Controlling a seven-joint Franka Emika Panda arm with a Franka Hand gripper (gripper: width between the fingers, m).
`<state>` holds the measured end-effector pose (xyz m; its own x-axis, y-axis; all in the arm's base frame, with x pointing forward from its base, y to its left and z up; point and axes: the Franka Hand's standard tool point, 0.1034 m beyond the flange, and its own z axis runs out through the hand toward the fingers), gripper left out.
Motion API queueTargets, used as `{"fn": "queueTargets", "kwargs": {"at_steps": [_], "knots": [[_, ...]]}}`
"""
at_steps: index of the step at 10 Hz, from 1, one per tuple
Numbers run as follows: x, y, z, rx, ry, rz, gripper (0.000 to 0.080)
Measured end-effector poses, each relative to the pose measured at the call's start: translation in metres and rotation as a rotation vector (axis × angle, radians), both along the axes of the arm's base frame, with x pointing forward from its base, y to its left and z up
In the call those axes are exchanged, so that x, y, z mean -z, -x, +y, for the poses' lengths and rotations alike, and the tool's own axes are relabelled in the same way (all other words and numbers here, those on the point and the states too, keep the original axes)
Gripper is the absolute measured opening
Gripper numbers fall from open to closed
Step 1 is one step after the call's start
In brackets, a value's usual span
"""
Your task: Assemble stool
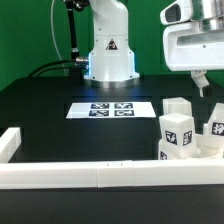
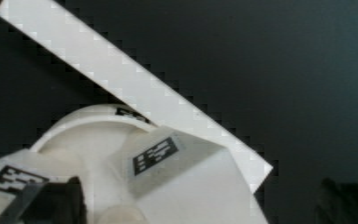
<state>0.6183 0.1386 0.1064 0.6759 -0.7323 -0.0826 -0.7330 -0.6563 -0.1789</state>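
Observation:
The stool's white parts sit at the exterior view's right, inside the corner of the border rails. One blocky tagged leg (image 1: pixel 177 131) stands upright, and a second tagged leg (image 1: pixel 215 130) stands at the frame edge. The seat's curved white rim (image 1: pixel 190 154) shows low between them. My gripper (image 1: pixel 203 86) hangs above these parts and touches none of them. In the wrist view, tagged white stool pieces (image 2: pixel 149 155) fill the space below my gripper (image 2: pixel 185 215). Its dark fingers (image 2: pixel 23 205) stand wide apart at the frame's edges, open and empty.
A long white border rail (image 1: pixel 90 175) runs along the front, with a short piece (image 1: pixel 10 143) at the exterior view's left. The rail also crosses the wrist view diagonally (image 2: pixel 114 70). The marker board (image 1: pixel 112 108) lies mid-table before the robot base (image 1: pixel 110 55).

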Motion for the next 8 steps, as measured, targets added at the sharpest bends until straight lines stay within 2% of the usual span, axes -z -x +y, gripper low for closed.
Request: {"fn": "queueTargets", "kwargs": {"at_steps": [1,3,4,6,8], "knots": [[0.001,0.000,-0.001,-0.132,0.021,-0.022,0.0649],[0.001,-0.005,-0.003,-0.523,0.122,-0.073,0.0649],[0.002,-0.008,-0.001,-0.679,0.153,-0.089,0.0649],[0.003,-0.008,0.012,-0.828,0.182,-0.120,0.0649],[0.004,-0.008,0.010,-0.953,0.192,-0.135,0.0649]]}}
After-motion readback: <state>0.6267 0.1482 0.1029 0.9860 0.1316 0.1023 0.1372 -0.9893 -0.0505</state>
